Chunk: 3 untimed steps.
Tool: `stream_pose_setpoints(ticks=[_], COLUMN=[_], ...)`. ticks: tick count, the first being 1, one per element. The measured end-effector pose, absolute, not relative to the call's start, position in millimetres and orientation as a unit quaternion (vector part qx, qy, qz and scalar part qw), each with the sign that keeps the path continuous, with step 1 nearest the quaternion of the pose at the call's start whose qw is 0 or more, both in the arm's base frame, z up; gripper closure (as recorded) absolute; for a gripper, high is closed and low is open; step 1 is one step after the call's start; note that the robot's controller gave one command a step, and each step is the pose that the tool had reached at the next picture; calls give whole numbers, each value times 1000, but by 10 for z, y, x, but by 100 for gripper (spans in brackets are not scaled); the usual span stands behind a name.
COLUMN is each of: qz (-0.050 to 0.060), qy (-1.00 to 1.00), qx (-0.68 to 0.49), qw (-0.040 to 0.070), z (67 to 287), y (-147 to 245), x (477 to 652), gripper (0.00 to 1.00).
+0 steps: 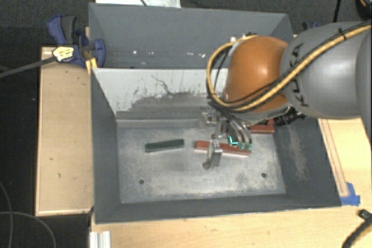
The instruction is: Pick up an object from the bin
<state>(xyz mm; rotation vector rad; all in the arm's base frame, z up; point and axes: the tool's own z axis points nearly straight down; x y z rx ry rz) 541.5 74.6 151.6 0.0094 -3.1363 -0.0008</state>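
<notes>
The hand (213, 158) is low over the floor of the bin (168, 177), right of the middle, with its tip at the left end of a flat red bar (228, 149) that lies nearly level across the floor. Whether the hand is spread, pressed together or pinching the bar I cannot tell, since the gap between the fingers is hard to judge from this angle. The red bar looks thin, stiff and light, probably plastic or painted wood. Because it lies flat on bare metal, it will likely slide rather than lift if it is pushed from one side only. The better hold seems to be across its narrow width, near the middle of its length, so that it does not tip when raised. A dark green bar (164, 146) lies to the left, well apart from it. Another reddish piece (263, 128) lies behind, partly under the arm (331, 72), and should not get in the way.
</notes>
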Motion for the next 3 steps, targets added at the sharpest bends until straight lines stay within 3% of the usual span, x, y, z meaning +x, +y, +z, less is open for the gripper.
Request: stream_pose_setpoints(ticks=[1,2,3], qz=[0,0,1], qy=[-1000,-1000,-973], qx=[26,26,232], qw=[2,-1,-4], z=[669,714,2342], y=[432,453,469], x=[5539,5558,5439], gripper=[0,100,100])
